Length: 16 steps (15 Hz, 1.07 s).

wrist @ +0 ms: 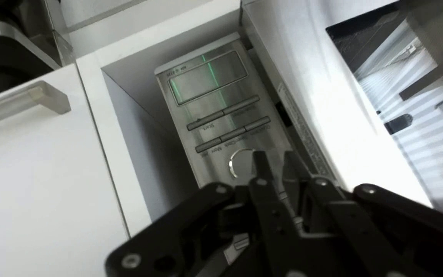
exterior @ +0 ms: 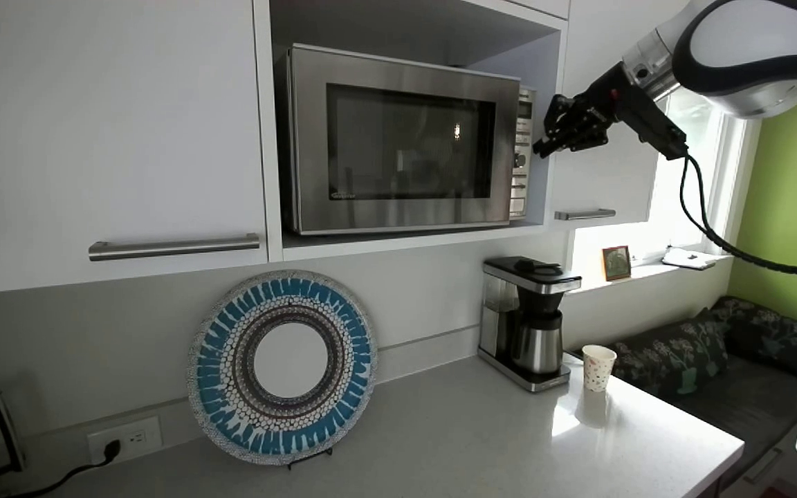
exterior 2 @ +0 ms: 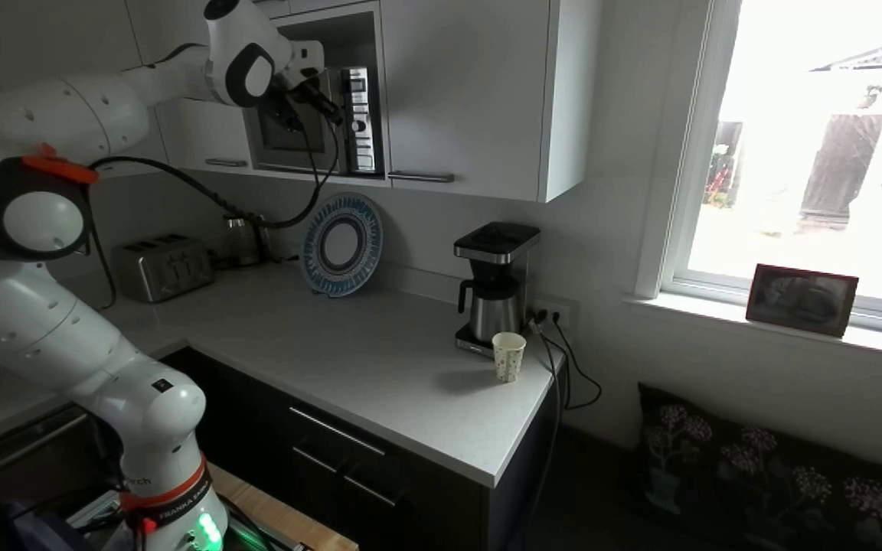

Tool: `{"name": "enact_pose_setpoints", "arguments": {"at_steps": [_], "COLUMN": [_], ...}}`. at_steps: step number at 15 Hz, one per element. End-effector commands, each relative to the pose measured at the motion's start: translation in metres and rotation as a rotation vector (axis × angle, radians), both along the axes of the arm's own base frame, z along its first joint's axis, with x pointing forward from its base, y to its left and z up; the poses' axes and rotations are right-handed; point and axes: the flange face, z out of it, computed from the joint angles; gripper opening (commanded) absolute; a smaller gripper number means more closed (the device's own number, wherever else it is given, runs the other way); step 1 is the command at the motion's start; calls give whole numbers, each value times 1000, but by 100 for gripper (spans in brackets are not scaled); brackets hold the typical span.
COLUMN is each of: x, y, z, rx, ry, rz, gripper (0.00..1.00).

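A silver microwave (exterior: 310, 145) sits in an open cabinet niche, visible in both exterior views. Its door (wrist: 302, 57) stands slightly ajar, with a dark gap between the door's labelled edge and the control panel (wrist: 206, 92) in the wrist view. My gripper (wrist: 275, 154) is in front of that panel, nearest to the round dial (wrist: 240, 163), which the fingers partly cover. A narrow space separates the two fingertips, and nothing is held there. In an exterior view the gripper (exterior: 544, 144) appears just right of the panel; whether it touches anything cannot be told.
The niche's side wall (wrist: 129, 115) and a cabinet handle (wrist: 33, 98) lie beside the gripper. On the counter below are a coffee maker (exterior: 537, 339), a paper cup (exterior: 598, 366) and a round blue-patterned plate (exterior: 225, 387). A toaster (exterior 2: 164, 268) stands farther along, near the arm.
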Motion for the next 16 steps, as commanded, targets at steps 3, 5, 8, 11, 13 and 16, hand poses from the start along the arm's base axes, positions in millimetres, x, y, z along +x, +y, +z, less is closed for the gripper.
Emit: {"name": "enact_pose_setpoints", "arguments": {"at_steps": [3, 5, 8, 11, 13, 16], "x": [16, 15, 13, 14, 15, 18], "y": [5, 6, 4, 8, 9, 6], "z": [2, 3, 0, -5, -6, -8], "rx": [-173, -230, -294, -302, -327, -368], "ry": [-12, -17, -8, -16, -24, -36], "rz": [213, 248, 270, 309, 316, 324], "gripper": [43, 43, 43, 43, 43, 43]}}
